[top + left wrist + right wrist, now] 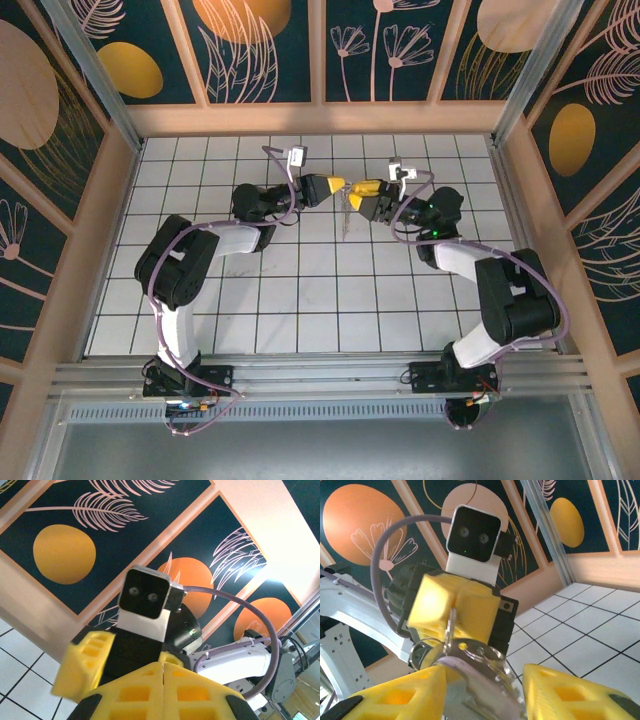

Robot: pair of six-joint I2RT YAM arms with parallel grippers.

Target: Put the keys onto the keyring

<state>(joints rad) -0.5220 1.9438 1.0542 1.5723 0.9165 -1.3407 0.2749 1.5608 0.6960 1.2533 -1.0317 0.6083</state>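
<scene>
on my left, the left arm reaches in over the white tiled table [300, 300] and its left hand [343, 186] sits raised above the far middle tiles, pointing right. in the left wrist view its two yellow fingers [135, 695] are pressed flat together, with only a seam between them. seen from the right wrist camera, a thin metal strip [451, 625] comes out of that seam; i cannot tell which piece it belongs to. just right of it, in the gap between the two hands, the keyring [470, 649] shows as overlapping wire loops, held up off the table. below the loops lies the key [466, 672], its pale lilac head across the gap of the right hand [484, 675]. that hand's fingers [570, 690] stand apart and the key lies in the space between them, so i read it as not clamped on the key. from above, the right hand meets the left tip to tip.
</scene>
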